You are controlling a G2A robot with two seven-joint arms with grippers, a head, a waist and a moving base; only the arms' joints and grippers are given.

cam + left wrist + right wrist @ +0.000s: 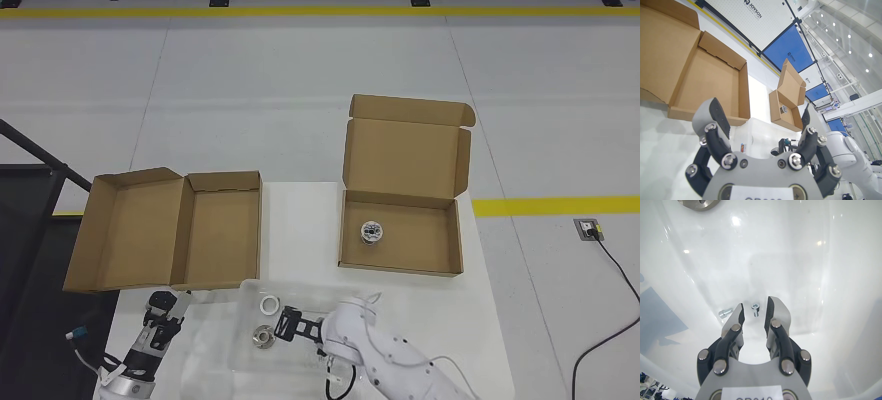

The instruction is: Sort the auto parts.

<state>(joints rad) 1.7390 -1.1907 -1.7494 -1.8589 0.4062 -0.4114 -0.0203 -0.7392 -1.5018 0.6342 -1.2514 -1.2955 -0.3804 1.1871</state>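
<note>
The right tool hangs with its jaws apart inside a white tub. A small bolt lies between them, a second bolt just beside, and a metal disc farther off.

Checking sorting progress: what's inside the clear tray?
A white ring, a metal disc and two small bolts, one inside the open right gripper. The right arm covers part of the tray.

metal disc cropped (mostly), boxed part indistinct
</note>
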